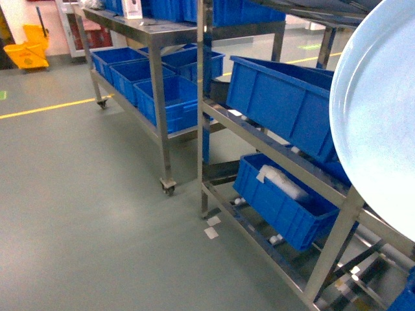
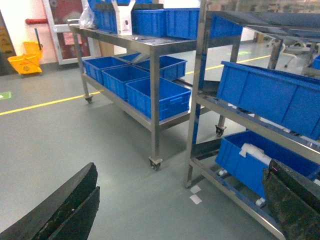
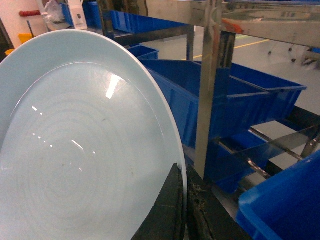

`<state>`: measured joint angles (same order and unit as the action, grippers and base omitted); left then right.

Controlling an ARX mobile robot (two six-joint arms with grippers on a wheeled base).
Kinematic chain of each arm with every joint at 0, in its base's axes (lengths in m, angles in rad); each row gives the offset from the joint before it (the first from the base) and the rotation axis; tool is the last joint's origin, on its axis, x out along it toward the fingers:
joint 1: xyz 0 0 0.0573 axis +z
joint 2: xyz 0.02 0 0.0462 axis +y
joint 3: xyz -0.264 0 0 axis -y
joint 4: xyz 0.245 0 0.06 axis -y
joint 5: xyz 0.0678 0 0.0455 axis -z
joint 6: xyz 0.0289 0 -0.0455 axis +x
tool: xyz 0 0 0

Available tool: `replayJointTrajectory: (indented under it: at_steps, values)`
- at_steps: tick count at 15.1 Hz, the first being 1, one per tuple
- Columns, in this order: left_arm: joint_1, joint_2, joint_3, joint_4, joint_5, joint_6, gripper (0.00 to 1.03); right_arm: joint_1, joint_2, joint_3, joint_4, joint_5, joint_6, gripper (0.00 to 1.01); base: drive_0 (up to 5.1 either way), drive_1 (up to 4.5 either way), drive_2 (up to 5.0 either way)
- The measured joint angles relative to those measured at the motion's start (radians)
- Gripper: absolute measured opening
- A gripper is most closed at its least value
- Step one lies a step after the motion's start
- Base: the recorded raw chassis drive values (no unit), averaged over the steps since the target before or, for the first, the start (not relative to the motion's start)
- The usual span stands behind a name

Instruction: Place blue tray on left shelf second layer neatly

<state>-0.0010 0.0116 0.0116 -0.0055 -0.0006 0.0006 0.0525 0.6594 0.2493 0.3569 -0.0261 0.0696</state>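
Head view: blue tray (image 1: 376, 123), pale sky-blue, round, glossy, raised at the right edge of frame and tilted, overlapping the steel rack (image 1: 279, 162); no gripper visible here. The rack's middle tier (image 1: 259, 133) carries a tilted deep blue crate (image 1: 279, 103); the tier below holds a second crate (image 1: 285, 201) with a white packet (image 1: 282, 181) inside. To the left, a wheeled steel trolley (image 1: 159, 78) with a row of blue bins (image 1: 146, 81) on its lower level; a yellow mop bucket (image 1: 27, 52) at far left; a yellow floor line (image 1: 52, 107); white scraps (image 1: 212, 227) on the grey floor by the rack's foot. Left wrist view: left gripper (image 2: 180, 210), two dark fingers (image 2: 65, 210) at the lower corners, spread wide apart with nothing between them, facing the same trolley and rack. Right wrist view: right gripper (image 3: 184, 210), dark fingers pinched on the rim of the blue tray (image 3: 80, 145), which fills the left of frame; just beside it a steel upright (image 3: 209, 90) and blue crates (image 3: 235, 100) behind.
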Motion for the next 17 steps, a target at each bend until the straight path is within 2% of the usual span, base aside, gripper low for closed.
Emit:
replayJointTrajectory:
  at_steps: [5, 11, 17]
  values:
    - [0.0, 0.0, 0.0, 0.0, 0.0, 0.0, 0.98, 0.0, 0.0, 0.0, 0.0, 0.0, 0.0, 0.02, -1.6, -1.59, -1.6]
    - [0.0, 0.0, 0.0, -0.002, 0.0, 0.0, 0.98, 0.0, 0.0, 0.0, -0.003, 0.0, 0.0, 0.02, -1.8, 2.31, -5.9]
    - [0.0, 0.0, 0.0, 0.002, 0.0, 0.0, 0.98, 0.0, 0.0, 0.0, 0.0, 0.0, 0.0, 0.02, -1.7, -1.69, -1.7]
